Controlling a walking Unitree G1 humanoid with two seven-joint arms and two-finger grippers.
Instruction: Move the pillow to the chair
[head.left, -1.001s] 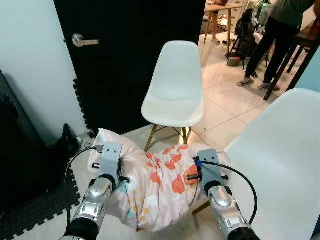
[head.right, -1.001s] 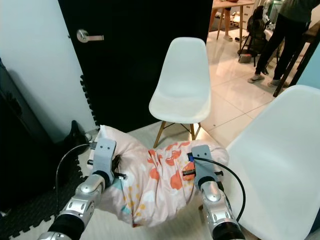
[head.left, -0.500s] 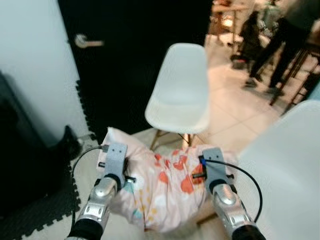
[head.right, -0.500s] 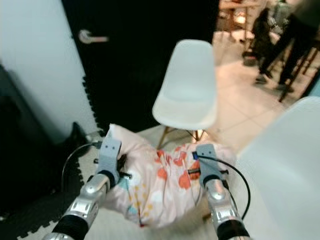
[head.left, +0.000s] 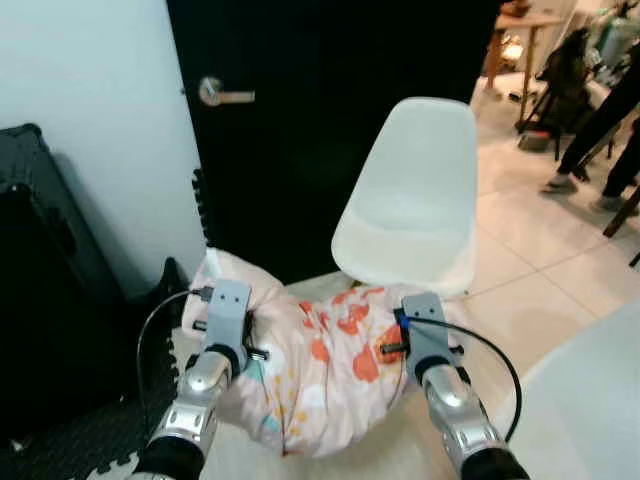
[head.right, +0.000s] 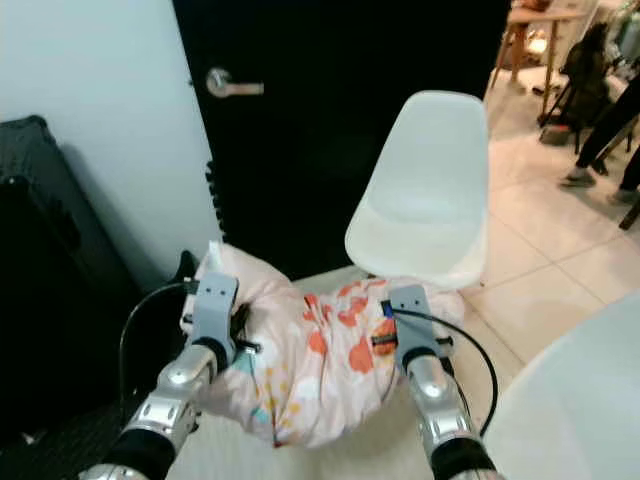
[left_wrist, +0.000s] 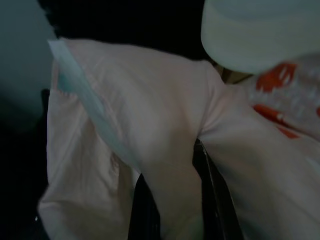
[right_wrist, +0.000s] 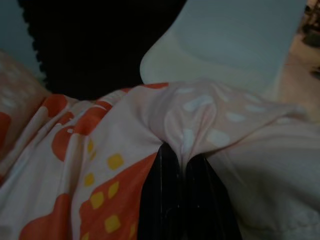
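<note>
While the pillow (head.left: 320, 365) hangs pinched between the left gripper (left_wrist: 172, 200) and right gripper (right_wrist: 182, 172), carrying is underway. Placing remains: the white chair (head.left: 410, 215) stands bare at one o'clock.

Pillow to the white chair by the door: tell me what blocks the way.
Nothing visible does. The pillow hangs pinched between the left gripper and right gripper, just in front of the white chair, whose seat is bare.
</note>
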